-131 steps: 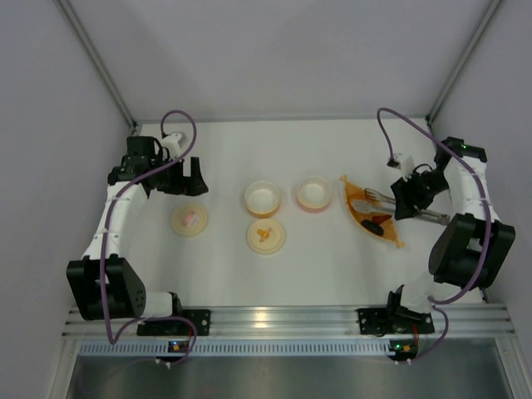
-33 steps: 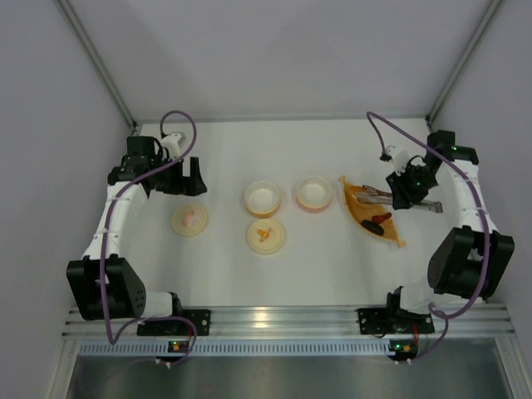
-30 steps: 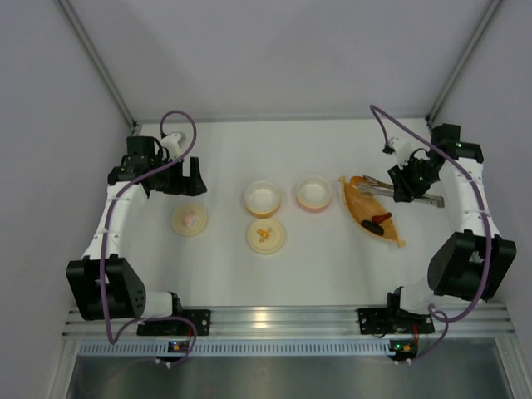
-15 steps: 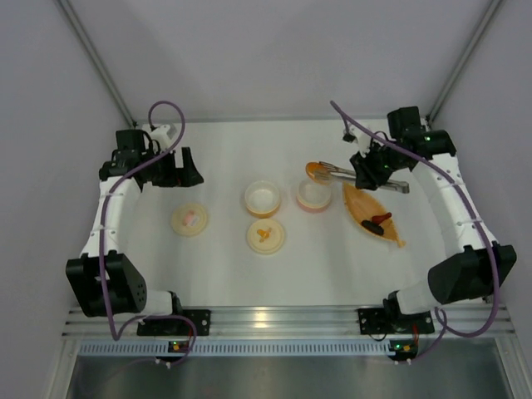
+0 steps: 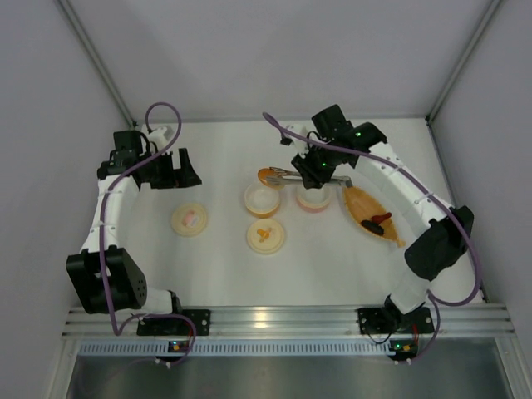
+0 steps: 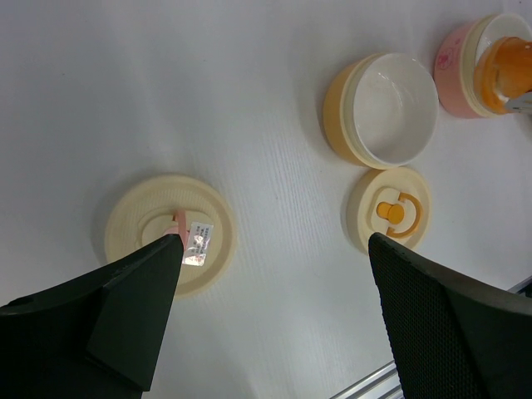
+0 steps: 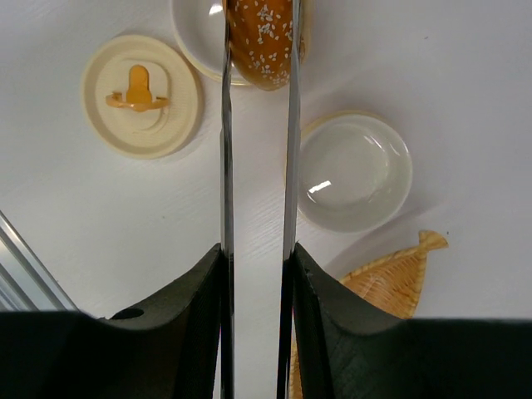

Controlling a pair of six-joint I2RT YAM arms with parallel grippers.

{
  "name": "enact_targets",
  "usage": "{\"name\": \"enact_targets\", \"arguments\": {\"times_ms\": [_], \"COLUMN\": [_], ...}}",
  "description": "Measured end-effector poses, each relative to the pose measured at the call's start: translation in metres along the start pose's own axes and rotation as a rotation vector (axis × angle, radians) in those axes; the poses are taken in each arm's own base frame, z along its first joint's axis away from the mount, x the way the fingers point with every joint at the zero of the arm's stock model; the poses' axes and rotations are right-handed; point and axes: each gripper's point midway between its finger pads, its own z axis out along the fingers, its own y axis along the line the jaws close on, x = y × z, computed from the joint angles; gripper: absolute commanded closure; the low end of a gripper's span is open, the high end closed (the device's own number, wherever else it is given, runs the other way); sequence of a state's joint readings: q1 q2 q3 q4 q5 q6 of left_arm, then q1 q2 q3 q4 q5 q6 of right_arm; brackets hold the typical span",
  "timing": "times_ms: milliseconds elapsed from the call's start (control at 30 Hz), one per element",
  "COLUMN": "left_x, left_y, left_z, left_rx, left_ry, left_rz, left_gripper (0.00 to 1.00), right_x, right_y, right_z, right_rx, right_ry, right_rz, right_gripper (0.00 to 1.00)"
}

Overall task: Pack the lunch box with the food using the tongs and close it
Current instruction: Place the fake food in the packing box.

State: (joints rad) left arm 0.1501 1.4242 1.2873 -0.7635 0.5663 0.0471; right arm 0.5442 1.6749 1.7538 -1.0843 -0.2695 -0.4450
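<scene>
Now the bun [image 7: 259, 37], orange-tan with pale seeds on it, is pinched between the two tips of the tongs [image 7: 226, 166] and hangs above the desk [image 5: 224, 150]. From the wrist view it sits over the rim of the orange bowl [image 5: 262, 198]. I cannot tell if it is fully over the opening. The right pincer [image 7: 256, 253] is narrow, pressing both arms of the tongs together, so it carries the tongs and through them the bun.

Just beside the orange bowl stands the pink bowl [image 5: 313, 195], and both bowls look empty. Two cream lids lie near them, one with an orange handle [image 5: 265, 235] and one with a pink mark [image 5: 189, 220]. More to the right, the orange tray [image 5: 357, 199] has a dark sausage piece [image 5: 375, 229] and a red bit [image 5: 375, 228] in it.

The left pincer [image 6: 276, 249] is wide and holds nothing, over the pink-marked lid.

I judge the step is bringing the first food to a bowl. The next move asks to center the bun over the opening, lower it, then loosen the squeeze gently so the tongs do not slip out.
</scene>
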Motion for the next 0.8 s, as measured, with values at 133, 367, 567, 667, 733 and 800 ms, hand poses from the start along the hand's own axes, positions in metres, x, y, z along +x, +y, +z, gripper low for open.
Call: {"name": "enact_targets", "arguments": {"times_ms": [133,367,567,667,733,800], "left_x": [0.000,0.001,0.002,0.002,0.003,0.003], "left_y": [0.001,0.003,0.004,0.005,0.006,0.007], "left_z": [0.000,0.002,0.002,0.002,0.002,0.002], "left_rx": [-0.001,0.000,0.001,-0.001,-0.002,-0.003], "left_ry": [0.000,0.007,0.008,0.008,0.009,0.010], "left_rz": [-0.001,-0.010,-0.012,-0.014,-0.015,-0.016], "left_gripper": [0.02,0.02,0.02,0.02,0.02,0.02], "right_x": [-0.007,-0.013,-0.009,-0.007,-0.008,-0.009], "right_y": [0.007,0.013,0.012,0.012,0.011,0.011], "right_z": [0.018,0.042,0.056,0.061,0.062,0.064], "right_rx": [-0.008,-0.014,-0.017,-0.019,-0.017,-0.016], "right_ry": [0.022,0.044,0.073,0.082,0.080,0.076], "right_rz": [-0.002,-0.014,-0.009,-0.007,-0.008,-0.010], "right_gripper": [0.73,0.73,0.73,0.73,0.73,0.73]}}
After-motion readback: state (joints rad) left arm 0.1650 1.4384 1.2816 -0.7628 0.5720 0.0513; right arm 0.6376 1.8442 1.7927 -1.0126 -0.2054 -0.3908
